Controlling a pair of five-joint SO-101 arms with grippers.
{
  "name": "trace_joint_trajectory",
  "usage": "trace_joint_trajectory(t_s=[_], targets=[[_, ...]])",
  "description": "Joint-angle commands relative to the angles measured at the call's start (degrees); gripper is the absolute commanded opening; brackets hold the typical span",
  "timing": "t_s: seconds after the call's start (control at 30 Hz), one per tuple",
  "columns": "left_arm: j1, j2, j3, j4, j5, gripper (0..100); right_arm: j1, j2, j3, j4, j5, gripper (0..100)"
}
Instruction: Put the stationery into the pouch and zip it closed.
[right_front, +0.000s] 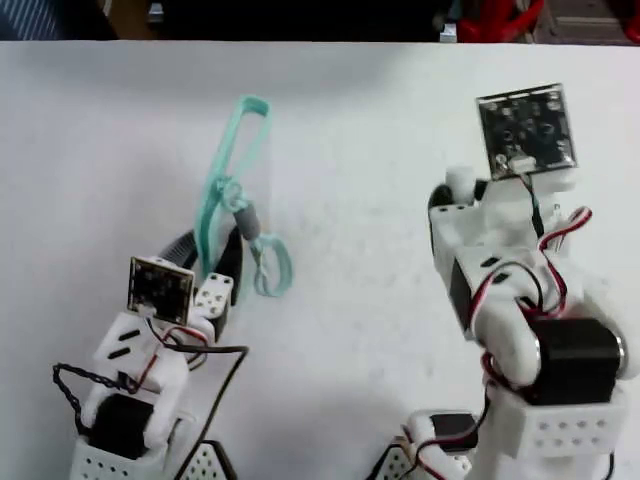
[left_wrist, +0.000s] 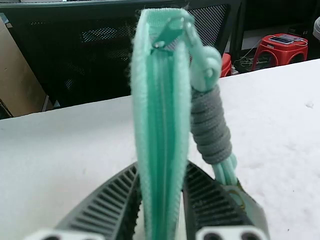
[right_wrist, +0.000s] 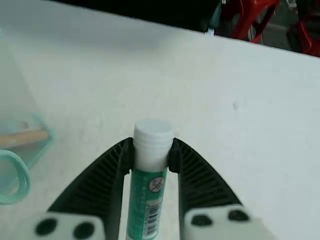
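Observation:
The pouch (right_front: 225, 190), clear with a mint-green zip edge, stands on its edge on the white table left of centre. My left gripper (right_front: 215, 265) is shut on its near end. In the left wrist view the ribbed fingers (left_wrist: 210, 200) clamp the zip band (left_wrist: 157, 125); the zip slider (left_wrist: 167, 32) sits at the far top end. A grey-wrapped cord (left_wrist: 210, 125) and a mint loop strap (right_front: 270, 265) hang beside it. My right gripper (right_wrist: 151, 145) is shut on a glue stick (right_wrist: 148, 195) with a white cap and green label, held over the table to the right. A wooden-coloured item (right_wrist: 22, 137) lies inside the pouch.
The right arm (right_front: 510, 250) with its camera board (right_front: 527, 130) stands at the right side. A wide bare stretch of table (right_front: 370, 200) lies between the arms. Red stools (left_wrist: 280, 47) and a black mesh chair (left_wrist: 75, 55) stand beyond the far edge.

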Motion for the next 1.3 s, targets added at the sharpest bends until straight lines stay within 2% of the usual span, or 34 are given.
trace_joint_trajectory(t_s=[0.0, 0.1, 0.23, 0.53, 0.97, 1.07, 1.2, 1.27], targets=[[0.84, -0.84, -0.44, -1.41, -0.62, 11, -4.79, -1.89, -2.11, -3.56, -0.88, 1.8], [0.84, -0.84, -0.44, -1.41, -0.62, 11, -10.33, -2.59, -2.37, -4.70, -0.88, 1.8], [0.84, -0.84, -0.44, -1.58, -0.62, 11, -16.04, -2.33, -2.37, -13.23, -0.79, 1.8], [0.40, -0.84, -0.44, -1.41, -0.18, 11, -17.89, 7.34, -4.22, -30.37, -0.88, 1.8], [0.48, -0.84, -0.44, -1.58, -0.53, 11, -30.37, 29.93, -24.00, -31.34, -1.32, 1.8], [0.48, -0.84, -0.44, -1.58, -0.53, 11, -30.46, 34.59, -25.93, -34.68, -4.57, 1.8], [0.40, -0.84, -0.35, -1.49, -0.53, 11, -25.36, 39.96, -25.85, -38.81, -13.63, 1.8], [0.40, -0.84, -0.35, -1.58, -0.53, 11, -23.34, 41.54, -25.76, -38.55, -15.47, 1.8]])
